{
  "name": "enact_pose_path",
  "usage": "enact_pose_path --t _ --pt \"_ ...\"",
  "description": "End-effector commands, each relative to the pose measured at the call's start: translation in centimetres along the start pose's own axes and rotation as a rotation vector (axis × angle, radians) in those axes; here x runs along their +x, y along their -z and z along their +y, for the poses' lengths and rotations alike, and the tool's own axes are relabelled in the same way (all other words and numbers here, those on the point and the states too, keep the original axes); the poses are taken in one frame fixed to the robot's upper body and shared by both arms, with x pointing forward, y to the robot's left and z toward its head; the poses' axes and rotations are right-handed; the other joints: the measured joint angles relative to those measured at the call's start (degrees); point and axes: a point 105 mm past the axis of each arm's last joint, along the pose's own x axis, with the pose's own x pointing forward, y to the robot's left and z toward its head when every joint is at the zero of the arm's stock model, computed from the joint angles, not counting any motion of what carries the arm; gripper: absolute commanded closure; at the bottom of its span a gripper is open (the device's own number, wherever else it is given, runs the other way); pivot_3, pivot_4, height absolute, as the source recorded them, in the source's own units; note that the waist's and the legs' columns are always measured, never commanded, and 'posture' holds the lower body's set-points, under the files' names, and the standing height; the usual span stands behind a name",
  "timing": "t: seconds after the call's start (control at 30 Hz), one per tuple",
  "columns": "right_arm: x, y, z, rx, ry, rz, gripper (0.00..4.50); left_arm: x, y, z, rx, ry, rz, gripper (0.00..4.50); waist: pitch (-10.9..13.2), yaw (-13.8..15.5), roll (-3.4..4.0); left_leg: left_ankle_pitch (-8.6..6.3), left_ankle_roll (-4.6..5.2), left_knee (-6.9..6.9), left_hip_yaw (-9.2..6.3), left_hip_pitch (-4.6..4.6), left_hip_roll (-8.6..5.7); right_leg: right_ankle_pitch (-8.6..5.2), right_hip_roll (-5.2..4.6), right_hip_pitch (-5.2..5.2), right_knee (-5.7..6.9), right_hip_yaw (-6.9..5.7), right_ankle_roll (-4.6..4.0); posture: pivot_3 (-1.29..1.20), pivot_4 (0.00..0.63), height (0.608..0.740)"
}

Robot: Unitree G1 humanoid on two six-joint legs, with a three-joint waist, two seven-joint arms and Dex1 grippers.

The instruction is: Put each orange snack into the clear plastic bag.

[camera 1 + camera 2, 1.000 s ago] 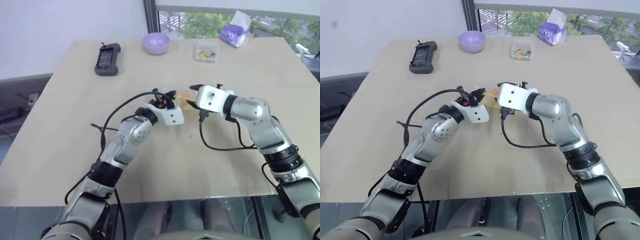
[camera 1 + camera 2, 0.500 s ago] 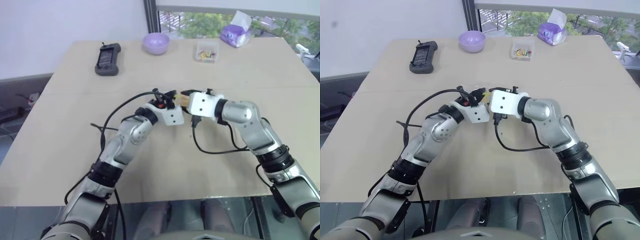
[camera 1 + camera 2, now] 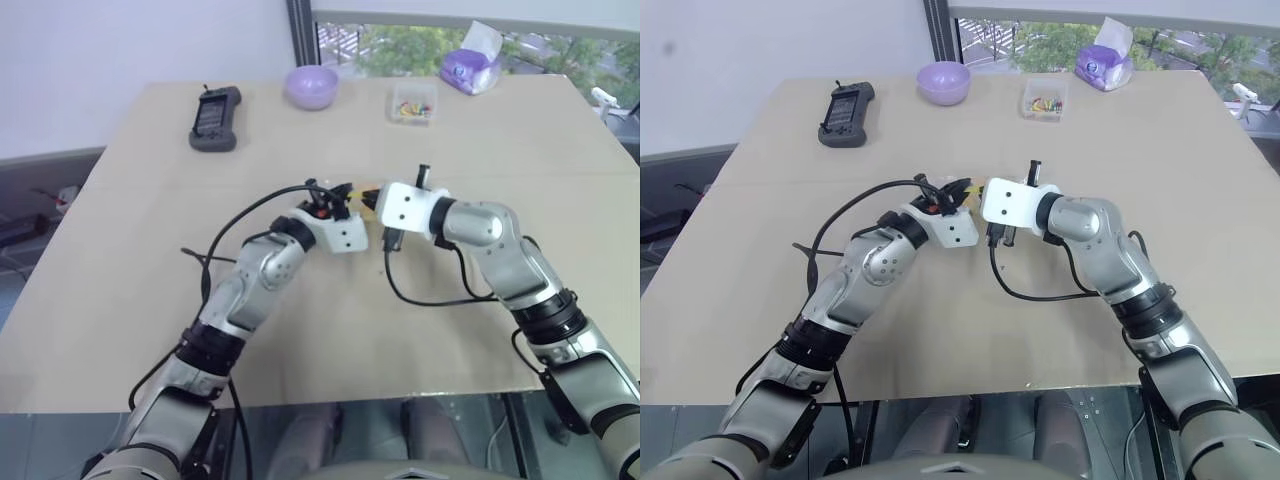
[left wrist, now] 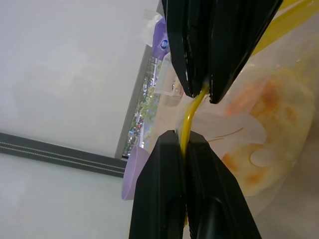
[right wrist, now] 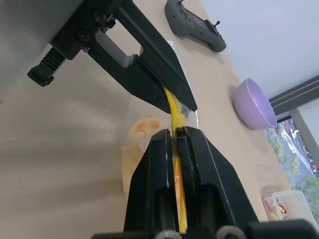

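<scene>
Both grippers, left gripper (image 4: pixel 187 144) and right gripper (image 5: pixel 175 137), were clamped on the clear plastic bag's (image 5: pixel 142 137) yellow strip; orange snack (image 4: pixel 271 129) apparently inside.

Clear plastic bag (image 5: pixel 149 144): crinkly transparent zip bag, yellow strip (image 5: pixel 174 112) along its top edge. It is held up above the tan table near the middle, the strip pinched at two spots, running taut between them, the bag body hanging below. Orange snack (image 4: pixel 264 129): pretzel-shaped golden-orange snack, seen through the film inside the bag, low in the bag. Its grid pattern cannot be made out through the plastic.
</scene>
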Motion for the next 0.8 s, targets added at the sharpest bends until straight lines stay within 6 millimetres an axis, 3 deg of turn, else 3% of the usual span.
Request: enact_pose_path --t 0.03,0.4,0.53,0.8 --pt "-0.51 -0.58 -1.87 -0.027 0.068 -0.009 4.41 -0.13 -0.90 1.36 0.016 -0.049 -0.035 4.50 0.0 0.0 0.00 0.00 0.00 0.00 0.00 0.00 0.00 0.00 0.00 0.00 0.00 0.00 0.00 0.00 0.150 0.740" --pt "-0.64 -0.16 -1.97 -0.027 0.070 0.013 4.41 -0.11 -0.94 1.35 0.015 -0.047 -0.037 4.50 0.0 0.0 0.00 0.00 0.00 0.00 0.00 0.00 0.00 0.00 0.00 0.00 0.00 0.00 0.00 0.00 0.150 0.740" --pt "-0.64 -0.17 -2.16 -0.024 0.084 0.013 2.99 -0.07 -0.96 1.27 0.012 -0.045 -0.038 4.50 0.0 0.0 0.00 0.00 0.00 0.00 0.00 0.00 0.00 0.00 0.00 0.00 0.00 0.00 0.00 0.00 0.150 0.740" --pt "-0.64 -0.20 -2.07 -0.022 0.076 0.012 2.99 -0.08 -0.94 1.31 0.011 -0.047 -0.036 4.50 0.0 0.0 0.00 0.00 0.00 0.00 0.00 0.00 0.00 0.00 0.00 0.00 0.00 0.00 0.00 0.00 0.150 0.740"
